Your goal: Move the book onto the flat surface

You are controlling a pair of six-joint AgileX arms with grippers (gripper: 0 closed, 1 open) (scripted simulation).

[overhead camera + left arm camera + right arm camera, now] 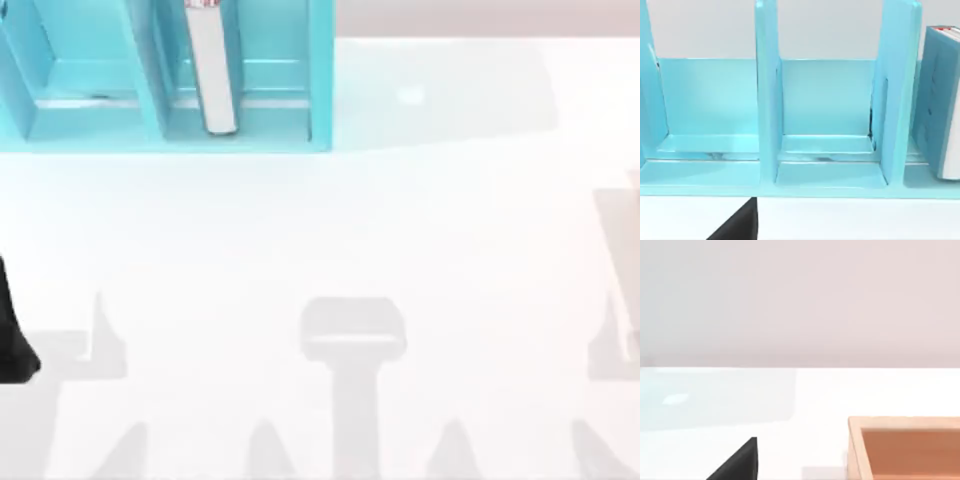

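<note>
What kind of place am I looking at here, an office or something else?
Probably a computer-rendered test bench, not a real office: a bare glossy white tabletop, a turquoise compartmented shelf holding one upright teal book, and an orange-brown open box set on the table.

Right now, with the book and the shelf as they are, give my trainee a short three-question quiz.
1. True or false: the book lies flat on the white table.
2. The book stands in the shelf's compartment nearest which end in the top view: A left, B right?
3. Fill in: the mark at the book's end is red and ____.

Key: 1 false, it stands upright in the shelf; 2 B; 3 white.
</note>
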